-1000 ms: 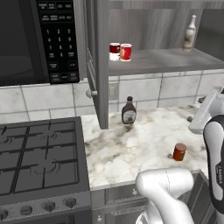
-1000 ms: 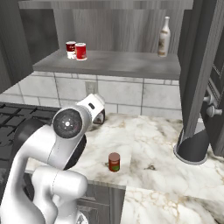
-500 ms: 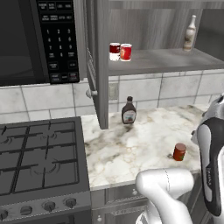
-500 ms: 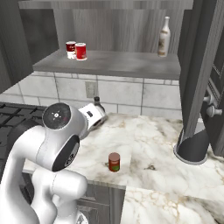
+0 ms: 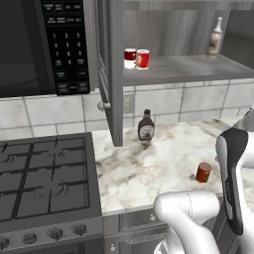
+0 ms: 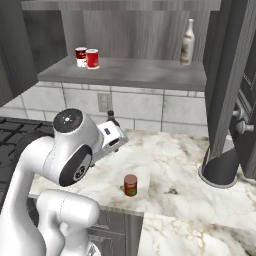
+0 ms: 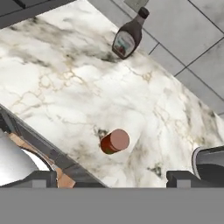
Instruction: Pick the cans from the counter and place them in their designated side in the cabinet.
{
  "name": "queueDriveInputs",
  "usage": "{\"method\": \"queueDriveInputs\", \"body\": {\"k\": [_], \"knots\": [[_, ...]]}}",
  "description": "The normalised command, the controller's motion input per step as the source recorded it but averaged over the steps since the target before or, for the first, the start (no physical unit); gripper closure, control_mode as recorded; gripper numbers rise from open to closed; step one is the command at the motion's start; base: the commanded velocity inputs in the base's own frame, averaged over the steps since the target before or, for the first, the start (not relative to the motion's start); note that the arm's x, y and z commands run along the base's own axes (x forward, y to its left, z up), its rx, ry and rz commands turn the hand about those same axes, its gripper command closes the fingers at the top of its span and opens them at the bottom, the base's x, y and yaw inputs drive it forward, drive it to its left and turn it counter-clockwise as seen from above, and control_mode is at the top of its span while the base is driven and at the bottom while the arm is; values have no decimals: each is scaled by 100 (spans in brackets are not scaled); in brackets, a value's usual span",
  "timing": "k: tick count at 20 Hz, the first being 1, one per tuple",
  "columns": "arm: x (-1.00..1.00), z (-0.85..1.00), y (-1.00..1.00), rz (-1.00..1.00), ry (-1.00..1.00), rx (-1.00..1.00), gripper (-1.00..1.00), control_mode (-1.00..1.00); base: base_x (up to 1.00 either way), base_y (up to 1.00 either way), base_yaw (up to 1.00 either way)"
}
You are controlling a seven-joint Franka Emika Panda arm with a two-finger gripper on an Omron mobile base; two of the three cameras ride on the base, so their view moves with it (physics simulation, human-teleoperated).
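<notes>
A plain dark red can (image 7: 114, 141) stands upright on the marble counter (image 7: 65, 87) near its front edge, also seen in the base views (image 5: 203, 172) (image 6: 130, 185). My gripper (image 7: 111, 178) hovers above it, open, with nothing between its fingertips (image 7: 41, 179); the can sits just ahead of them, untouched. The bright red can (image 5: 142, 59) (image 6: 92, 58) stands near the left end of the cabinet shelf (image 5: 188, 69) (image 6: 140, 75), just right of a half-white, half-dark-red can (image 5: 130, 58) (image 6: 81, 56).
A brown sauce bottle (image 5: 146, 126) (image 7: 129, 37) stands near the tiled wall. A pale bottle (image 5: 215, 38) (image 6: 187, 42) is at the shelf's right end. The black stovetop (image 5: 44, 173) and microwave (image 5: 39, 44) lie left. A dark round-based object (image 6: 218, 170) stands right on the counter.
The forearm has swung left in the left base view and the hand has shifted slightly toward the counter can. The cans have not moved. The gripper stays open.
</notes>
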Motion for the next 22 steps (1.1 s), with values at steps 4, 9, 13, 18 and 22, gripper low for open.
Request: {"method": "queueDriveInputs", "body": {"k": [4,9,13,18,22], "knots": [[0,-22,-20,-27,31,0,-100,-100,0,0,0],[0,-18,-11,-20,16,0,-100,-100,0,0,0],[1,-20,4,-4,0,3,-100,-100,0,0,0],[5,-22,11,0,-8,4,-100,-100,0,0,0],[13,-16,5,-2,-11,4,-100,-100,0,0,0]]}}
